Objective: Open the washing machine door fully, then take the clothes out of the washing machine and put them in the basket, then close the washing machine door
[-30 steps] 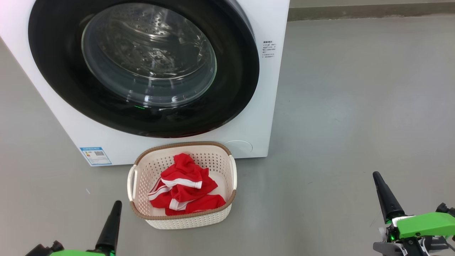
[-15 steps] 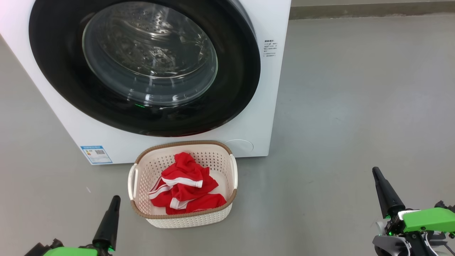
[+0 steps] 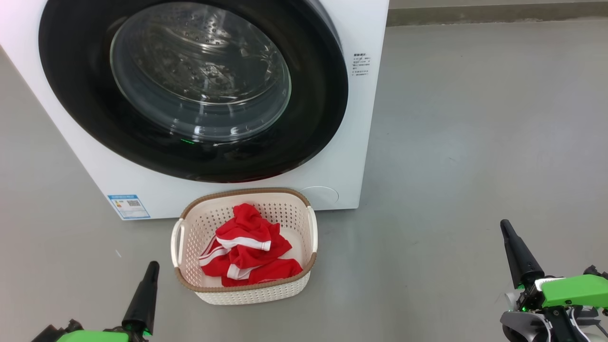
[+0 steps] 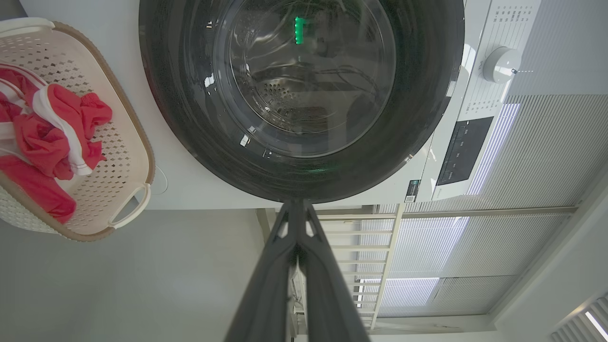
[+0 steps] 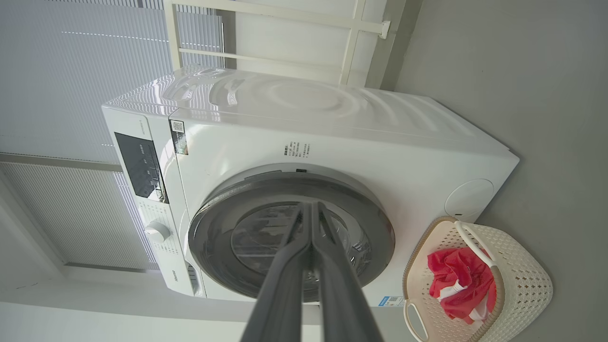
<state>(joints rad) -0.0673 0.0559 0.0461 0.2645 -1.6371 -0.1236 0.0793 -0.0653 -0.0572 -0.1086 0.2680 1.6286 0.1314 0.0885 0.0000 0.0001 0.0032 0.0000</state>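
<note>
Door: the washing machine door (image 3: 199,76) sits flush in the front of the washing machine (image 3: 354,118) and looks shut. Drum behind the glass looks bare of fabric.

Clothes (image 3: 247,249): 1 red bundle w/ white stripes, lying in the basket (image 3: 251,294), top below the rim. Basket is on the floor just in front of the machine, under the door.

Left gripper (image 4: 295,205): 2 fingers pressed together, nothing between them, low beside the basket's left, not touching. Right gripper (image 5: 309,205): same, fingers together, empty, well apart to the basket's right.

Handling, my read: clothes are light, soft and limp, so they'll drape and may snag on the perforated walls. If you need a hold, pinch the raised fold atop the heap, not a loose hem. Door is stiff; the glossy rim is prob. slick. Press on the black rim, not the glass bulge. Can't tell the hinge side.

All 3 steps look done to me.
</note>
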